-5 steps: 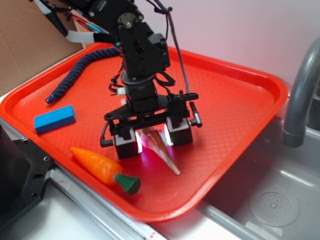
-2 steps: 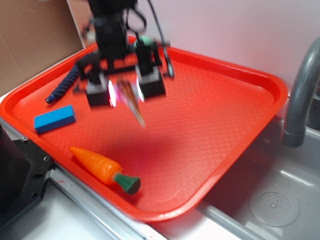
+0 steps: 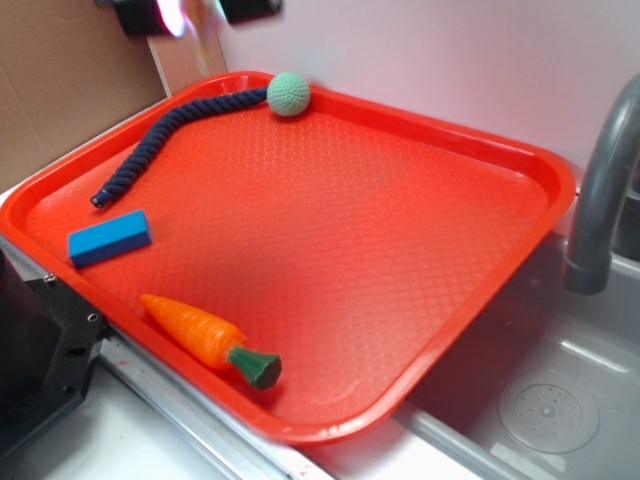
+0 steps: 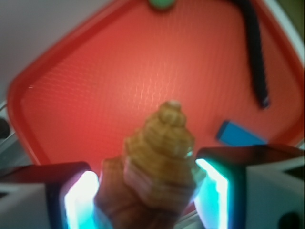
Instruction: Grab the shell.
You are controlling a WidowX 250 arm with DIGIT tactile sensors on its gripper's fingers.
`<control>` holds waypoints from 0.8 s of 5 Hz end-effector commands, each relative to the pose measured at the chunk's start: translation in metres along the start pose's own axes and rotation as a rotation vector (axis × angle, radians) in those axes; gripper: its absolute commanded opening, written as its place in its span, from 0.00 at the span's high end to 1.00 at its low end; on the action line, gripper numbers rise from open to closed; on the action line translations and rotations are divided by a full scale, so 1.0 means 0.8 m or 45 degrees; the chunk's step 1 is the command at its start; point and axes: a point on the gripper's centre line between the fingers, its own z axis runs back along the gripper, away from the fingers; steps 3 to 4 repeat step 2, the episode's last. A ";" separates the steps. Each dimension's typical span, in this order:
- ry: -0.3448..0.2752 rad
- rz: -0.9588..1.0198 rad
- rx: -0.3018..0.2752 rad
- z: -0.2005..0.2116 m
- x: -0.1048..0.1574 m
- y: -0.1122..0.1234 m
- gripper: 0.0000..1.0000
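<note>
In the wrist view the shell (image 4: 159, 157), tan and knobbly with a spiral top, sits between my gripper (image 4: 145, 193) pads, whose lit faces press its two sides. It hangs high above the red tray (image 4: 95, 86). From the exterior view only the lower tips of the gripper (image 3: 195, 12) show at the top left edge, blurred, well above the tray's (image 3: 400, 250) back left corner. The shell itself cannot be made out there.
On the tray lie an orange toy carrot (image 3: 205, 338) at the front, a blue block (image 3: 110, 238) at the left, a dark blue rope (image 3: 170, 135) and a green ball (image 3: 288, 93) at the back. A grey faucet (image 3: 600, 190) and sink (image 3: 540, 400) stand to the right.
The gripper has risen from the tray floor with the shell in it, moving up and to the back left until it almost leaves the exterior view. The spot beside the carrot is now bare.
</note>
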 end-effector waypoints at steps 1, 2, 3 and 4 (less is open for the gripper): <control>-0.095 -0.224 -0.018 0.052 0.009 0.015 1.00; -0.024 -0.235 -0.045 0.045 0.009 0.015 1.00; -0.024 -0.235 -0.045 0.045 0.009 0.015 1.00; -0.024 -0.235 -0.045 0.045 0.009 0.015 1.00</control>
